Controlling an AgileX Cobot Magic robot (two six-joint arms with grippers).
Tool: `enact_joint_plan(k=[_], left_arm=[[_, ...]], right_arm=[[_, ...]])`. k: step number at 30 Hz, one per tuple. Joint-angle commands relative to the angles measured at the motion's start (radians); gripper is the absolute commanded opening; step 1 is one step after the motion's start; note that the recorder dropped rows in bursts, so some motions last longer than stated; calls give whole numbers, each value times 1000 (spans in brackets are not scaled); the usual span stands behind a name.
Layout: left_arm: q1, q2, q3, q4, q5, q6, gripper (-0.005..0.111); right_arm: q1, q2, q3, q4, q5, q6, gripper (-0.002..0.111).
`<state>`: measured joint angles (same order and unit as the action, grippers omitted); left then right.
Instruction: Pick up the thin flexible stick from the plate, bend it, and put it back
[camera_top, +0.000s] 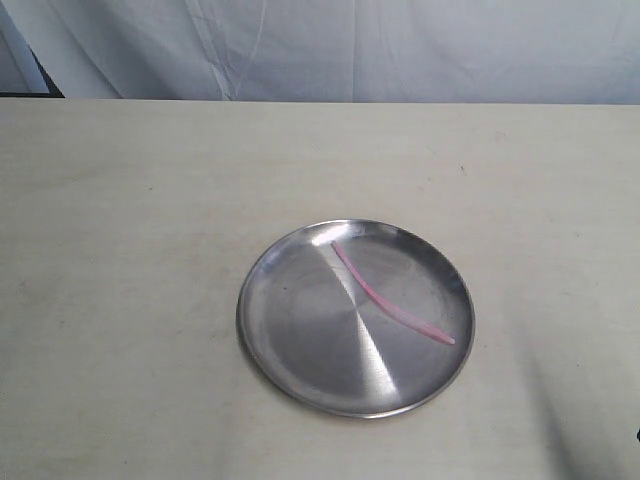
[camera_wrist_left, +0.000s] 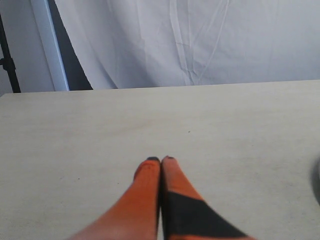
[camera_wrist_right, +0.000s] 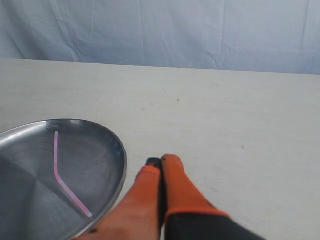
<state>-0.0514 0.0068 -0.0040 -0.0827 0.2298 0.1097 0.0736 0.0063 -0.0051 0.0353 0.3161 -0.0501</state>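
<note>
Above the table, we see our left gripper stretched forward, its orange fingers pressed together on nothing. Our right gripper is likewise closed and empty, near the plate but apart from it. On the plate lies the thin flexible stick, gently bent. White cloth hangs beyond.
</note>
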Motion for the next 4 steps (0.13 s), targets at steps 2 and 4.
enact_joint_plan(k=[2, 4], left_arm=[[2, -7, 4, -5, -5, -1, 0], [2, -7, 4, -5, -5, -1, 0]], right_arm=[[-6, -6, 5, 0, -10, 0, -1], [-6, -6, 5, 0, -10, 0, -1]])
